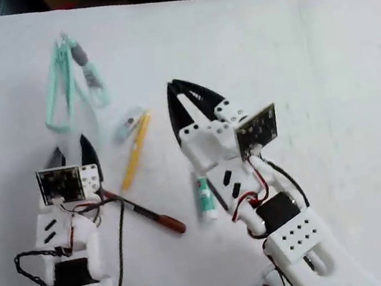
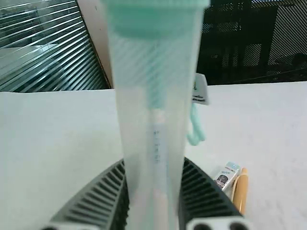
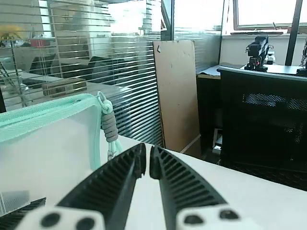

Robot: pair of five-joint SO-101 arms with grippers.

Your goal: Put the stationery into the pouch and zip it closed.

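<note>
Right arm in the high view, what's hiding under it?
A green-and-white tube lies on the table, with one side tucked under the right arm. The arm covers that side, so the whole tube cannot be seen.

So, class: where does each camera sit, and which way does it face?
High view: fixed above the table, looking down; both arms show, the left gripper clamping the pouch.
Left wrist view: on the left wrist, looking along the left gripper at the pouch.
Right wrist view: on the right wrist, looking past the shut right gripper towards window blinds.
Shared: the pouch shows in all three; the yellow pen in high and left wrist views.
</note>
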